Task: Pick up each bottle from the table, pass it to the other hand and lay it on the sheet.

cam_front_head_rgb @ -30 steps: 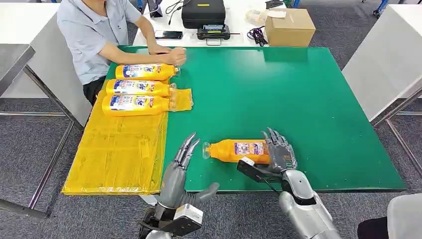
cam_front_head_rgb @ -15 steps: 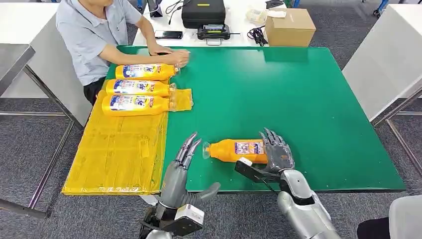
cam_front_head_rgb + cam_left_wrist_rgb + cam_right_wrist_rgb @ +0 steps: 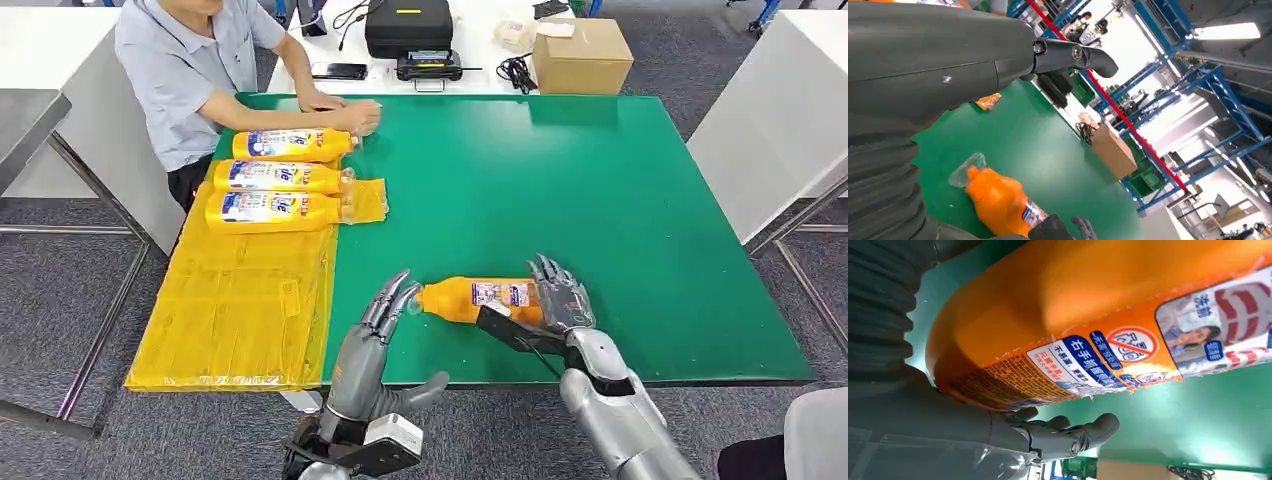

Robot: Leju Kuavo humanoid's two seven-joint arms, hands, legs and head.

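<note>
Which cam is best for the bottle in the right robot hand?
Head view: the whole bottle shows, base in the right robot hand. Right wrist view shows a label close-up; left wrist view shows the cap end.

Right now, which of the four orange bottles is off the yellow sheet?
The bottle in the right hand, on bare green table; the other three lie on the yellow sheet.
</note>
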